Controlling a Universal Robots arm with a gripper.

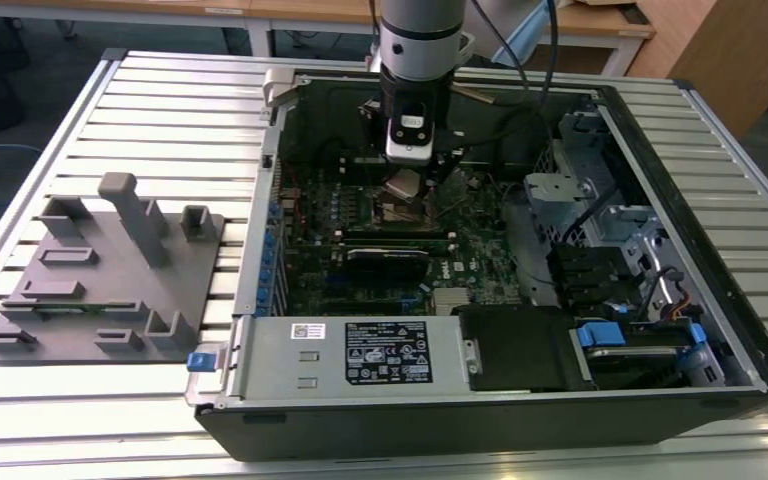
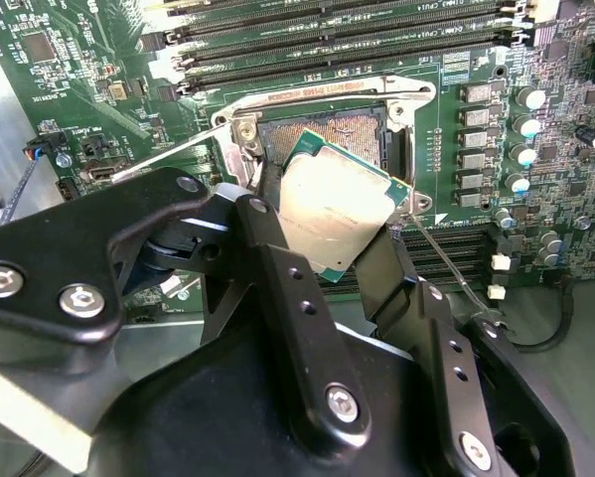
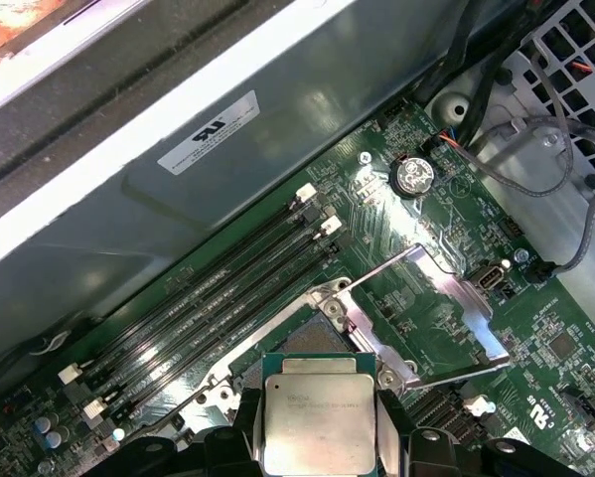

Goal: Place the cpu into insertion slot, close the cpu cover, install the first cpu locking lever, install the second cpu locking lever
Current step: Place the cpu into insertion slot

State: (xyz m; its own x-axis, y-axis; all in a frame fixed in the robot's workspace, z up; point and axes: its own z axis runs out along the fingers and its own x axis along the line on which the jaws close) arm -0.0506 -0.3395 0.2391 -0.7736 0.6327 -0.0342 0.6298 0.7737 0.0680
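My gripper [image 1: 408,188] is shut on the cpu [image 1: 406,184], a pale metal-topped square chip held by two opposite edges between black fingers [image 2: 267,229]. In both wrist views the cpu [image 2: 337,204] [image 3: 317,417] hangs tilted just above the insertion slot [image 2: 329,127] [image 3: 302,343], apart from it. The slot has a dark pin field and a silvery rim. The cpu cover [image 3: 454,303], a thin silvery frame with a square window, stands swung open beside the slot. Two thin wire levers [image 2: 158,157] [image 2: 446,263] stick out on either side of the slot, unlatched.
Long black memory slots [image 3: 208,298] [image 2: 357,30] run close to the slot. The open case's walls [image 1: 257,230] ring the board, with a grey power supply box [image 1: 357,350] at the near edge and a drive cage [image 1: 598,220] on the exterior view's right. A grey fixture [image 1: 104,270] sits on the slatted table.
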